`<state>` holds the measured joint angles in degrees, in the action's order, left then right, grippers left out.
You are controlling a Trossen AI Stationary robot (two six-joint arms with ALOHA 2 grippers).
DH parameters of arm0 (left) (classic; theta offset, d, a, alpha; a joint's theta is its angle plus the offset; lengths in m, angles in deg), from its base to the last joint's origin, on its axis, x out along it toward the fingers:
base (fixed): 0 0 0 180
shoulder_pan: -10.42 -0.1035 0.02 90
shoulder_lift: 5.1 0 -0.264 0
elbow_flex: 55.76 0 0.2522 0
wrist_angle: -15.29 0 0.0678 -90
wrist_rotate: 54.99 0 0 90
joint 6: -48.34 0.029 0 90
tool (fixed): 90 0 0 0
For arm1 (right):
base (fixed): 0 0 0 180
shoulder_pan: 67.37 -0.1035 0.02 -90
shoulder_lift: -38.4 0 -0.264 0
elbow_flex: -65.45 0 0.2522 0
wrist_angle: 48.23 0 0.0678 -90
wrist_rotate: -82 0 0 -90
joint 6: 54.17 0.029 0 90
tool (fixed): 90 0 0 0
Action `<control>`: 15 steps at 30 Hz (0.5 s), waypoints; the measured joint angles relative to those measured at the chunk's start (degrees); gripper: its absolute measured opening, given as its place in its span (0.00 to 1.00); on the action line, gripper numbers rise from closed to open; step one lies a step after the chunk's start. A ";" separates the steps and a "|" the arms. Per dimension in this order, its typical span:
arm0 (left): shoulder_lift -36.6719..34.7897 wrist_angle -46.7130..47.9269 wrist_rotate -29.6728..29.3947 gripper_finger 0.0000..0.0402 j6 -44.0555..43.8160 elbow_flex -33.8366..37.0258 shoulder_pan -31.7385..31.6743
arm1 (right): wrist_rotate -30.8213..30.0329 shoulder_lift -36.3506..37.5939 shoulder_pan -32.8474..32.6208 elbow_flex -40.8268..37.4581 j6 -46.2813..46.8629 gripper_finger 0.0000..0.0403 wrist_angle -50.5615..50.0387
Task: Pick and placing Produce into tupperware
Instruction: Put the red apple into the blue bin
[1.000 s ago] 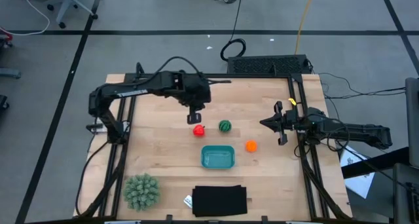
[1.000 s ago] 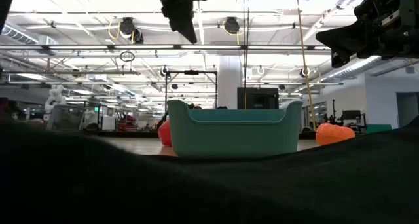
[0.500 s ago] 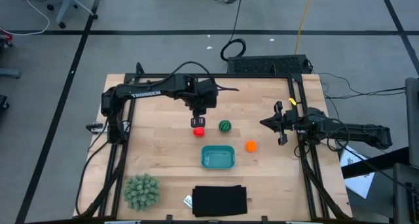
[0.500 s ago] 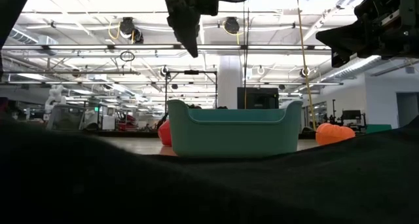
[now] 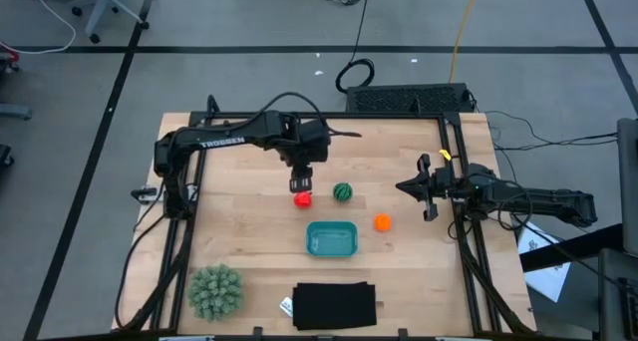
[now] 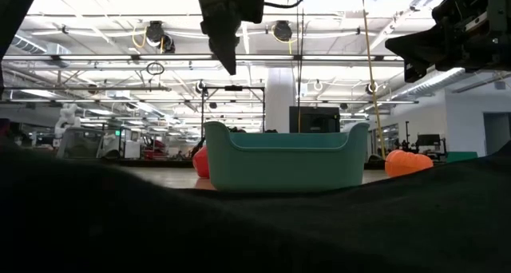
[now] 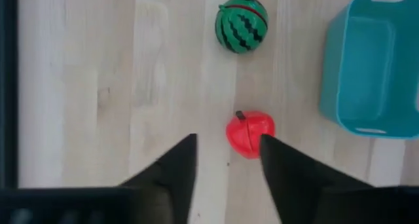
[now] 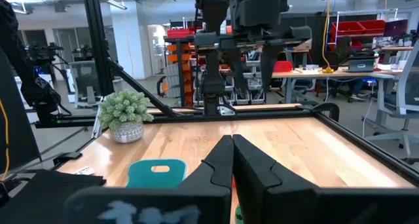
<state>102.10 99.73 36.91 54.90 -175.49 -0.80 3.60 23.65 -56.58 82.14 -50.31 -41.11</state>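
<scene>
The red piece (image 5: 302,199) lies on the table, just below my open left gripper (image 5: 302,180), which hangs above it pointing down. In the left wrist view the red piece (image 7: 250,133) sits close to one finger of the left gripper (image 7: 228,149); nothing is touched. The dark green striped piece (image 5: 343,192) and the orange piece (image 5: 382,222) rest on the wood. The teal tub (image 5: 331,239) stands nearer the near edge, with nothing visible inside. My right gripper (image 5: 426,188) waits shut at the table's right side.
A spiky pale-green ball (image 5: 215,291) sits near the near left corner, and a flat black rectangle (image 5: 335,306) lies at the near edge. Dark frame rails (image 5: 461,231) run along the left and right sides. Bare wood lies between the pieces and the far edge.
My left arm has reached out and its gripper has come down a little toward the red piece, shifting slightly toward the table's right and near edge. It is opening. The pieces and the tub have not moved.
</scene>
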 joint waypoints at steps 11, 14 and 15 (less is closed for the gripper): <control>-0.04 0.71 2.67 0.88 -6.57 6.25 0.96 | 0.01 0.01 0.00 0.00 1.46 0.00 -0.16; -0.04 -1.88 2.72 0.91 -7.00 9.33 1.65 | 0.01 -0.01 0.00 0.01 1.46 0.00 -0.17; -0.04 -2.88 2.85 0.91 -7.12 10.18 1.84 | 0.01 0.01 0.00 -0.01 1.46 0.00 -0.17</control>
<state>102.05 96.85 39.76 47.78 -165.31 1.04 3.61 23.66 -56.58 82.14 -48.85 -41.28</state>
